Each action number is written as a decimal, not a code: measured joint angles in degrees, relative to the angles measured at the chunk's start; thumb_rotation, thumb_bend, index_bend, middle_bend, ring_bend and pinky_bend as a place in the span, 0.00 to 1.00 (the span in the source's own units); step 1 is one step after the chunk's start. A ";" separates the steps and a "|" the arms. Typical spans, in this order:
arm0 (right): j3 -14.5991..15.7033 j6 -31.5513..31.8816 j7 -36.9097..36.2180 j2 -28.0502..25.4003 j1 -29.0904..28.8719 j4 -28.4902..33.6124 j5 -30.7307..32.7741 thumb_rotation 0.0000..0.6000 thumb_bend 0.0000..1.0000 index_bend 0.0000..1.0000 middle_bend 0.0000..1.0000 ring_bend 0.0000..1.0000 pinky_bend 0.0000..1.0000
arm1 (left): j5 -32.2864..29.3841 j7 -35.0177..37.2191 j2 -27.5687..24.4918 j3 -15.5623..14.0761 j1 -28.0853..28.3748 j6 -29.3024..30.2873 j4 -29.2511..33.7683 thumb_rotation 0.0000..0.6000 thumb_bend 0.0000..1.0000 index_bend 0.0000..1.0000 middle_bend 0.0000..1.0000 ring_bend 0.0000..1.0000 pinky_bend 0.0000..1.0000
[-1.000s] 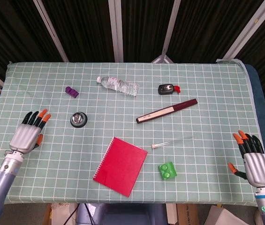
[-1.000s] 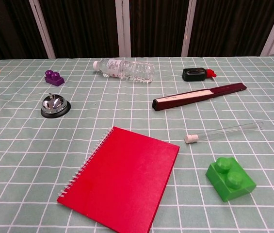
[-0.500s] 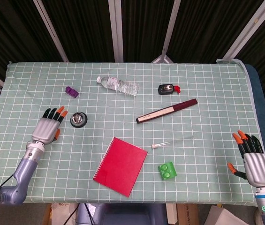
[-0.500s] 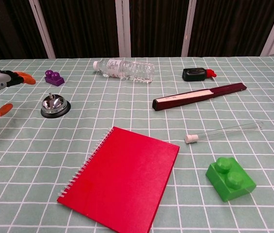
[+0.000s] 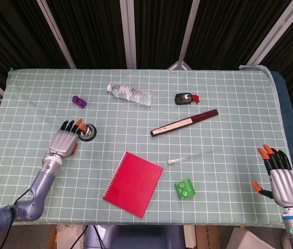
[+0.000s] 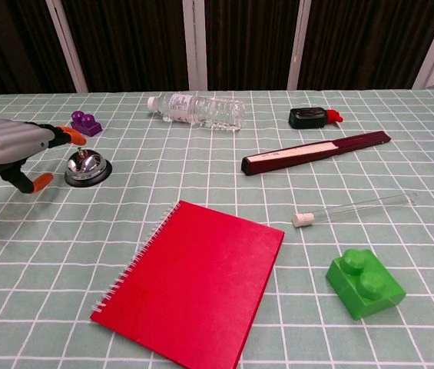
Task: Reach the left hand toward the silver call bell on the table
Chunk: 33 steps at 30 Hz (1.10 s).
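Note:
The silver call bell [image 5: 88,132] [image 6: 87,168] sits on a black base on the left part of the green checked table [image 5: 229,109]. My left hand [image 5: 66,139] [image 6: 18,148] hovers just left of the bell, fingers spread and empty, with its orange fingertips [image 5: 79,123] reaching over the bell's left edge. Whether they touch it I cannot tell. My right hand [image 5: 281,176] hovers open above the table's near right corner, far from the bell.
A purple block [image 5: 79,101] lies behind the bell. A water bottle [image 5: 130,94] lies at the back, a black-and-red object [image 5: 185,98] to its right. A dark red pen box [image 5: 184,122], a test tube [image 5: 190,155], a red notebook [image 5: 133,183] and a green brick [image 5: 185,188] fill the middle.
My left hand has moved right and forward across the table, from the left edge to right beside the bell. The right hand stays put.

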<state>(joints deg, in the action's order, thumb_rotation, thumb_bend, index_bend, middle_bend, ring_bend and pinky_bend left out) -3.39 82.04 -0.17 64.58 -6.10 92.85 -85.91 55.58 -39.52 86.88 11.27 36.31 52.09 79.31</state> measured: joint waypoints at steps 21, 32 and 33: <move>-0.08 0.14 -1.37 0.02 -0.03 0.17 -0.03 1.00 0.29 0.00 0.00 0.00 0.00 | 3.21 5.49 -1.94 0.89 0.52 6.66 3.91 1.00 0.42 0.00 0.00 0.00 0.00; -0.02 0.24 -1.37 -0.08 -0.01 0.09 -0.15 1.00 0.29 0.00 0.00 0.00 0.00 | 9.17 10.36 -10.17 -0.98 -6.59 17.22 17.04 1.00 0.17 0.00 0.00 0.00 0.00; 0.00 0.23 -1.24 -0.08 -0.01 0.08 -0.18 1.00 0.29 0.00 0.00 0.00 0.00 | 9.46 10.57 -11.57 -2.03 -8.15 18.48 19.44 1.00 0.16 0.00 0.00 0.00 0.00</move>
<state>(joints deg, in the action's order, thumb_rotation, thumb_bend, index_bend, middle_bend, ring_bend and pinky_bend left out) -3.39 82.27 -1.41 64.50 -6.12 92.93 -86.09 65.04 -28.95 75.32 9.24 28.16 70.57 98.75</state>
